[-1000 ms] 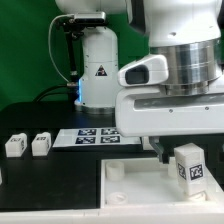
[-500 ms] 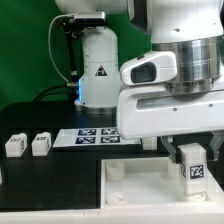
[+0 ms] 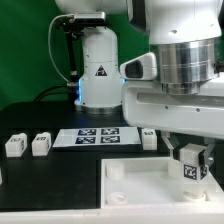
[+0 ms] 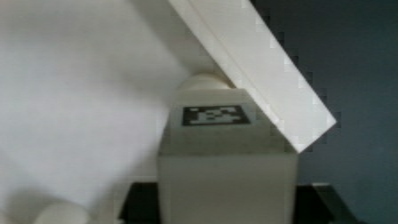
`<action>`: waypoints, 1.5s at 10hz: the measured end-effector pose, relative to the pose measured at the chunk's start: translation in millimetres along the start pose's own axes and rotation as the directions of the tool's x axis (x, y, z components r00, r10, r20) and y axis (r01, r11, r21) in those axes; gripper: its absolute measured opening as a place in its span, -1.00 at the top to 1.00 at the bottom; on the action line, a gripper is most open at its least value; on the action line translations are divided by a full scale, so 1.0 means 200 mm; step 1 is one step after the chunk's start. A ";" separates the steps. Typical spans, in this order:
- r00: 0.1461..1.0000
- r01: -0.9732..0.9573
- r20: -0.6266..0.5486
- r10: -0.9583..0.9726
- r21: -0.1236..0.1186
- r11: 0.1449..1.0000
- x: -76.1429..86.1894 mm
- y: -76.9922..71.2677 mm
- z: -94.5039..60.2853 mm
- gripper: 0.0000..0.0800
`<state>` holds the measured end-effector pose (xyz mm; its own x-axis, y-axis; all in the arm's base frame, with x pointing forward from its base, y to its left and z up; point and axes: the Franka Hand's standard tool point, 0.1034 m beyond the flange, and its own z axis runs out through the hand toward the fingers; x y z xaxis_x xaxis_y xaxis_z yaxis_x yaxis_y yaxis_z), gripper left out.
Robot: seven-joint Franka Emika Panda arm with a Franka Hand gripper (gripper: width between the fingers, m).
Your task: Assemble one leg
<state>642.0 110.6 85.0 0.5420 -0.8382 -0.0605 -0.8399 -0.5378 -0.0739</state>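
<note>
**Leg gripped over the panel's near corner**

The gripper [image 3: 190, 162] has its two dark fingers closed narrowly on opposite sides of the leg [image 3: 190, 172]. The leg stands upright, with one tag facing the exterior camera. It is held over the white panel [image 3: 135, 188], by the panel's near edge and toward the exterior view's right. The wrist view shows the leg [image 4: 222, 165] with another tag on the face turned to that camera. Here it sits just beside the panel's [image 4: 89, 110] raised rim, and a rounded socket [image 4: 208, 78] shows right behind it. Whether the leg touches the panel cannot be told. The marker board [image 3: 97, 137] lies beyond the panel's far edge, with the first loose block [image 3: 149, 138] at its end. The second loose block [image 3: 41, 145] and third loose block [image 3: 14, 146] stand well apart from the panel, toward the exterior view's left
</note>
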 end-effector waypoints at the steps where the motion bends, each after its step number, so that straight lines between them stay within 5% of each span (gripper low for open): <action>1: 0.977 -0.215 0.014 0.215 -0.001 0.977 0.00 0.00 0.00 0.27; 4: 0.823 -0.567 0.039 0.567 -0.009 0.824 0.00 0.01 0.00 0.27; 6: 0.833 -0.552 0.039 0.552 -0.009 0.834 0.00 0.01 0.00 0.27; 8: 0.938 -0.346 0.036 0.346 0.014 0.938 -0.03 -0.01 0.01 -0.44; 12: 0.994 0.102 0.028 -0.103 0.028 0.994 -0.05 -0.02 0.02 -0.61; 15: 0.862 0.507 -0.009 -0.507 0.034 0.861 0.00 -0.02 0.01 -0.62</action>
<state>645.2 112.5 84.0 0.8927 -0.4507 -0.0053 -0.4476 -0.8850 -0.1279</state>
